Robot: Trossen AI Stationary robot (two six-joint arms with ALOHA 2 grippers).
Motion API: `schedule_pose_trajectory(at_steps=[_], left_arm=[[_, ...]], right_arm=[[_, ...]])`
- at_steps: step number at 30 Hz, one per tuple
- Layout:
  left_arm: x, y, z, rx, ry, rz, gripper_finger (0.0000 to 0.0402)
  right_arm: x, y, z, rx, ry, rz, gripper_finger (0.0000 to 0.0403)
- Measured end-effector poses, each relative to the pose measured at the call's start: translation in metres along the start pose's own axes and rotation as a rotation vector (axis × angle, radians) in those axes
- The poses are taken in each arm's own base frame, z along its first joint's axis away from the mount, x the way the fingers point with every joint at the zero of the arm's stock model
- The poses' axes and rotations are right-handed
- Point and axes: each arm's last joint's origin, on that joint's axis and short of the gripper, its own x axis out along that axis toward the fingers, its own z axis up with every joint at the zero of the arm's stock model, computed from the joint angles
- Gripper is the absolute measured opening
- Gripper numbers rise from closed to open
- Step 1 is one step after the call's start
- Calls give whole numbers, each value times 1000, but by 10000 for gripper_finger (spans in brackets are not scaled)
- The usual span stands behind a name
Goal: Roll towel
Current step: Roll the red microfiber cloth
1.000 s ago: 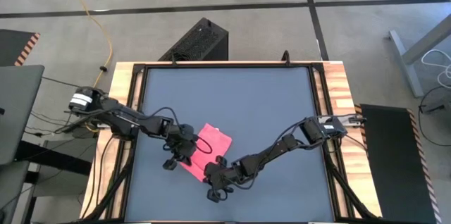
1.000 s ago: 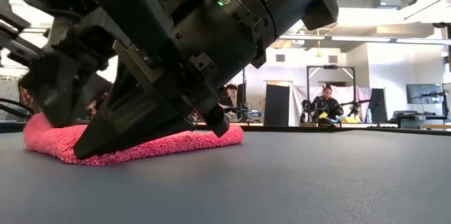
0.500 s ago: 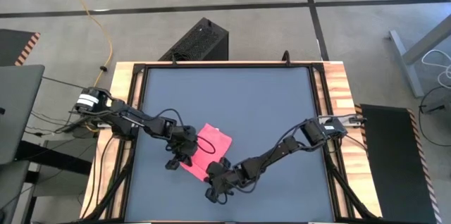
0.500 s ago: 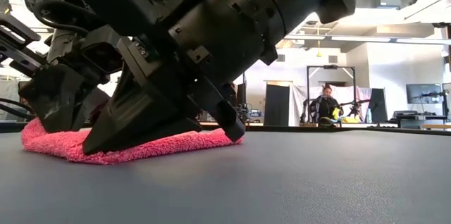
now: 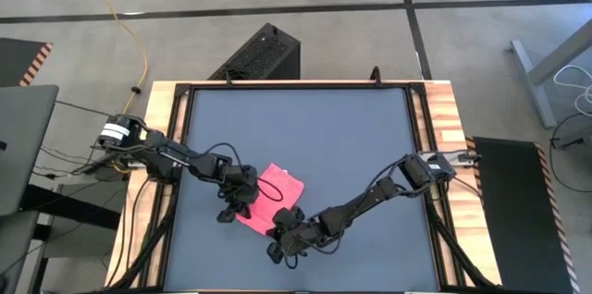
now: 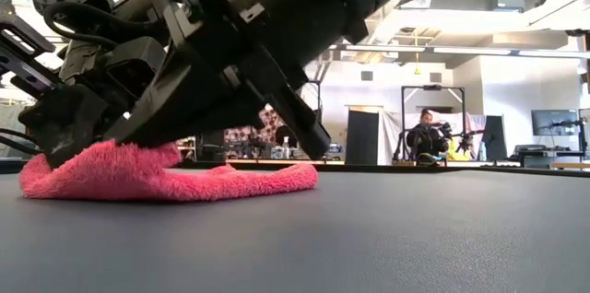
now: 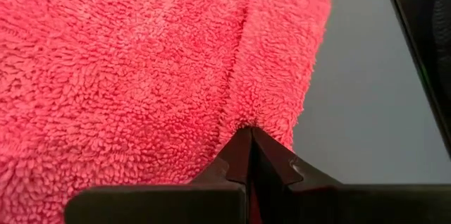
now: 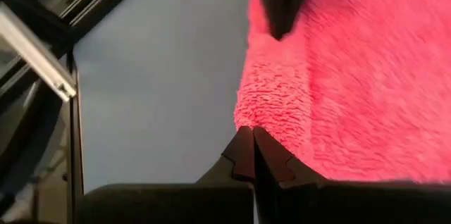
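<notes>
The pink-red towel lies on the dark table, left of the middle and toward the near edge. In the low view its far part lies flat and its near part is humped up. My left gripper is shut on the towel's left near edge. My right gripper is shut on its right near edge. Both grippers stand low over the table, close together. My left gripper pinches the towel's edge between its two shut fingertips, slanting down from the table's left. The cloth there is raised a little off the table; one layer or several, I cannot tell. My right gripper pinches the towel's edge near a corner between its two shut fingertips, slanting down from the table's right near side. The cloth there is raised slightly, and the rest of the towel lies on the table.
The table's black frame rail runs close by on the near side. Bare table surface lies beyond the towel toward the far edge and to the right. A person sits in the room far behind the table.
My right gripper has risen a little with the towel's near edge. That near part has lifted into a hump, and the far part has stayed flat on the table.
</notes>
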Motion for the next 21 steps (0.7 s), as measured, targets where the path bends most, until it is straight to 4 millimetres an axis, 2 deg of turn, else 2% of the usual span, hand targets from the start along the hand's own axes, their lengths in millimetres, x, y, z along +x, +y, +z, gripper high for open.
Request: schedule_pose_trajectory(at_steps=[7,12,21], left_arm=[[0,-1,-1,-34,13,-29,0],[-1,0,-2,-60,17,-47,0],[-4,0,4,-76,31,-63,0]], right_arm=[[-5,-10,-19,248,-123,53,9],[-6,-22,-24,475,-179,140,9],[-1,-36,-23,662,-30,57,9]])
